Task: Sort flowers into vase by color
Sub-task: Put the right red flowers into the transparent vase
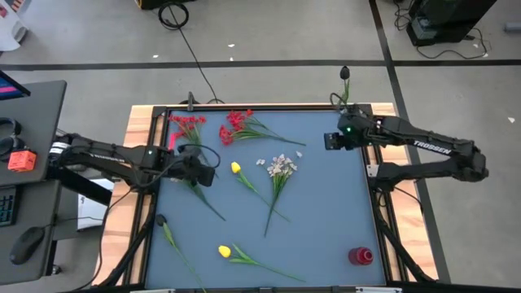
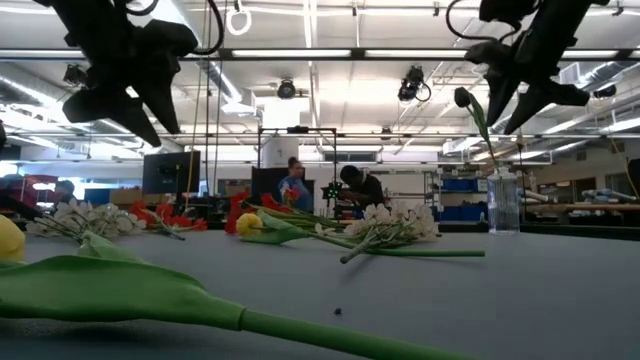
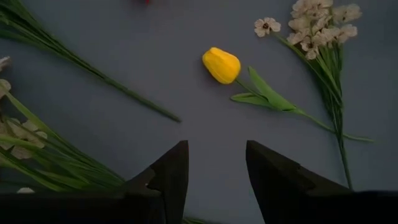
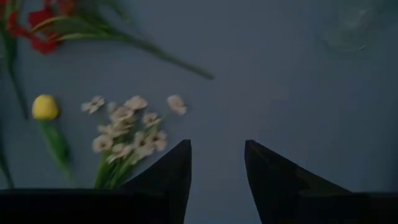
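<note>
- Your left end effector [image 1: 205, 169] hangs above the left part of the worktop [image 1: 326, 220], fingers [image 3: 171, 177] parted with a clear gap and nothing between them.
- The nearest flower to it is the yellow tulip [image 1: 235, 168], just to its right. Its wrist view shows the head [image 3: 221, 65] straight ahead of the gap. The stem runs from the head toward the near right, so I judge a grasp across that stem suits this arm best.
- Your right end effector [image 1: 332, 141] is raised over the far right of the worktop, fingers [image 4: 174, 174] also apart and empty. A glass vase [image 2: 503, 203] holding one dark-headed flower [image 1: 344, 75] stands at the far right corner, just beyond it.
- The white spray [image 1: 281, 167] lies mid-worktop, stem pointing toward you. It is between both arms, a little nearer the right one.
- Red flowers [image 1: 234, 126] lie at the far left, and a second yellow tulip [image 1: 225, 251] lies at the near edge. A small red object [image 1: 361, 256] sits near right.
- The worktop is a blue-grey mat in a wooden frame. Beyond it is an open workshop with people far off.
</note>
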Controlling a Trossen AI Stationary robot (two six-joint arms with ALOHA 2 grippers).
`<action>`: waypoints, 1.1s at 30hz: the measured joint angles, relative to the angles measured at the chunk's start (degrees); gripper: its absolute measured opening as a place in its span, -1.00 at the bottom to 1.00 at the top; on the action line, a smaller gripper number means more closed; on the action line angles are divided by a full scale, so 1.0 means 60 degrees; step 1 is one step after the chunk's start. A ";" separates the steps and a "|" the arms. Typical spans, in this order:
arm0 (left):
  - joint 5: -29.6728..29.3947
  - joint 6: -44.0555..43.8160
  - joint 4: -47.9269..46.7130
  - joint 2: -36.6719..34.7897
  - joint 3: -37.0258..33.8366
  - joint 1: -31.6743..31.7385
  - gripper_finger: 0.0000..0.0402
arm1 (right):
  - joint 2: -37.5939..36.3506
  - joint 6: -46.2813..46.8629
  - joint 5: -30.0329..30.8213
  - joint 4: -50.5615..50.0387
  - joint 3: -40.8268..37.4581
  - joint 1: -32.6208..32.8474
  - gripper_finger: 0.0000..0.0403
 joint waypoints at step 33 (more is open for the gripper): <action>0.0094 -0.1623 0.1687 0.2505 -0.0007 -0.0482 -0.18 | 0.3188 0.1326 -0.0801 0.5315 0.0000 0.4552 -0.22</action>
